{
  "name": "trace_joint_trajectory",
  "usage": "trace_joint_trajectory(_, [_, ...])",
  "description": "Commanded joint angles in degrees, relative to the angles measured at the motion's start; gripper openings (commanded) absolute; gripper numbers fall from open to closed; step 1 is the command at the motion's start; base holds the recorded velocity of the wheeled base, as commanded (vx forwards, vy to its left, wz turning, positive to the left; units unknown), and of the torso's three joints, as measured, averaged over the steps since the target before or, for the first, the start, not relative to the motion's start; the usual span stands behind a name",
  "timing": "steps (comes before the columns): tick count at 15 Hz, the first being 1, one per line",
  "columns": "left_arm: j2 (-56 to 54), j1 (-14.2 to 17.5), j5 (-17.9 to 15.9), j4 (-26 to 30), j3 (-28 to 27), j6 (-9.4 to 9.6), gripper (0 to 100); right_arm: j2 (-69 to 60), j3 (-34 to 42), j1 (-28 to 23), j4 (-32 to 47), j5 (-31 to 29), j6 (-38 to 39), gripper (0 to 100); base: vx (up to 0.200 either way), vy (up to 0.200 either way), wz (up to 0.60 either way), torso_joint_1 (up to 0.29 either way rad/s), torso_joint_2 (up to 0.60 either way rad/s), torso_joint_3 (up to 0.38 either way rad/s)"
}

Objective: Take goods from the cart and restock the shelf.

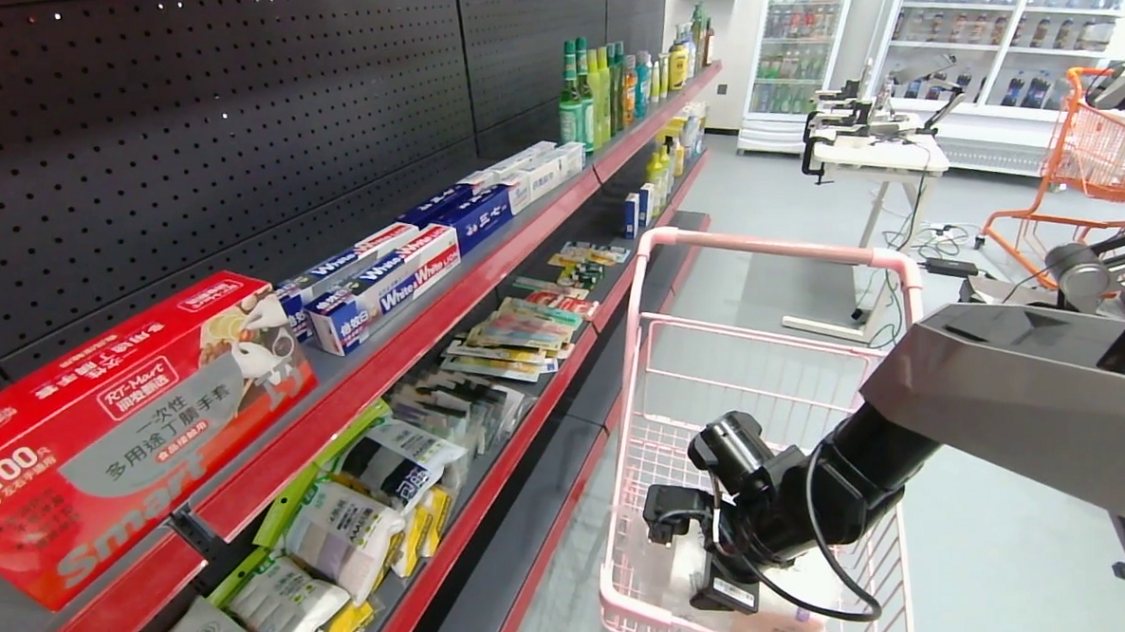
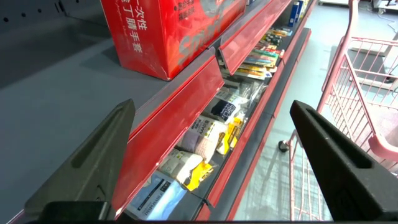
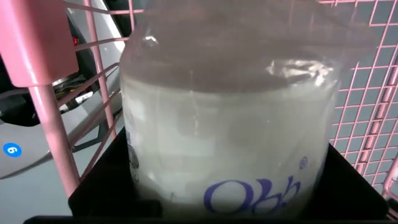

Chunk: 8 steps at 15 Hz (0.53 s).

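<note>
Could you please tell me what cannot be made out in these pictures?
- White pack, right wrist view: too close, and the picture's edges cut it off, so its shape is unclear.
- Pink cart floor, head view: the right arm covers much of it.
- Far bottles, head view: too small to identify.

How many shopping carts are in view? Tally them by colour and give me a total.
Pink cart: 1
Orange cart: 1
Total: 2
</note>
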Motion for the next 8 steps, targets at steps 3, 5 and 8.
trace_joint_trajectory(3, [0.0,0.0,0.0,0.0,0.0,-0.03,100,-0.6,-1.0,0.3,5.2,-1.4,1.8,0,0.000,0.000,0.00,0.000,0.00,0.000])
trace_joint_trajectory(5, [0.0,0.0,0.0,0.0,0.0,0.06,100,-1.1,-0.9,0.7,5.8,-3.0,1.8,0,0.000,0.000,0.00,0.000,0.00,0.000])
trace_joint_trajectory(8, [0.0,0.0,0.0,0.0,0.0,0.06,100,-1.4,-1.4,0.8,6.6,-3.3,1.8,0,0.000,0.000,0.00,0.000,0.00,0.000])
